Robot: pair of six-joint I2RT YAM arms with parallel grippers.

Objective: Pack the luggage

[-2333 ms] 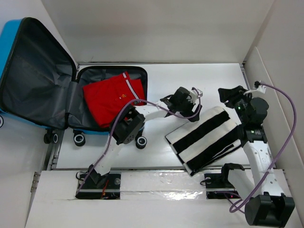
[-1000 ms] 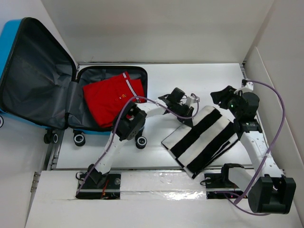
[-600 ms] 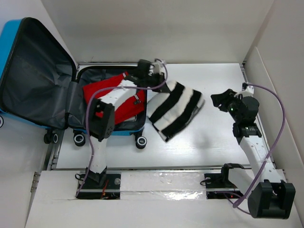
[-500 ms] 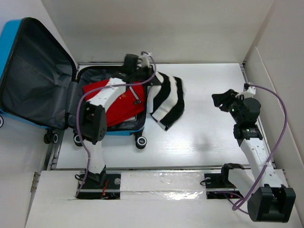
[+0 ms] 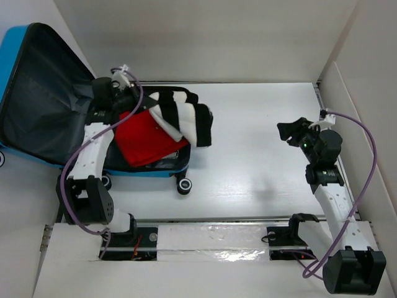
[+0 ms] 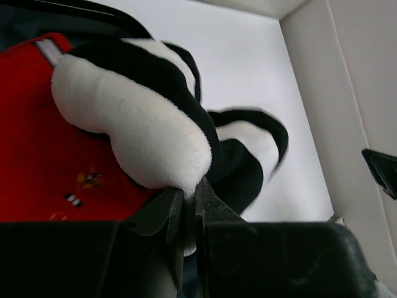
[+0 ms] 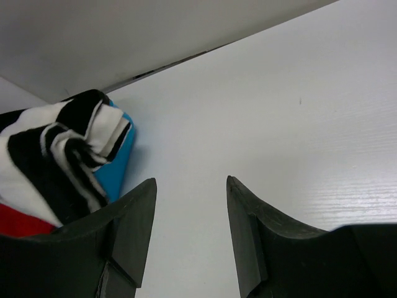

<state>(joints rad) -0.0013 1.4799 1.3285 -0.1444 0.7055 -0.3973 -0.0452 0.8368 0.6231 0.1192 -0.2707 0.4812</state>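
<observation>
The blue luggage [image 5: 11,53] lies open at the left, its grey-lined lid raised and a red garment [image 5: 144,141] in its base. A black-and-white striped cloth [image 5: 185,115] hangs over the red garment and the base's right rim. My left gripper [image 5: 127,98] is shut on one end of that cloth, above the base's back edge. The left wrist view shows its fingers [image 6: 189,186] pinching the white plush of the striped cloth [image 6: 139,121] over the red garment [image 6: 43,161]. My right gripper [image 5: 288,131] hovers open over the bare table, nothing between its fingers [image 7: 191,181].
The luggage's black wheels [image 5: 183,185] stick out at its front edge. White walls close in the table [image 5: 260,180] at the back and right. In the right wrist view the striped cloth [image 7: 56,149] and blue shell [image 7: 115,162] lie far left.
My left arm has carried the striped cloth from mid-table leftward over the open luggage, so it now drapes on the red garment. The right gripper is still empty and stays back.
</observation>
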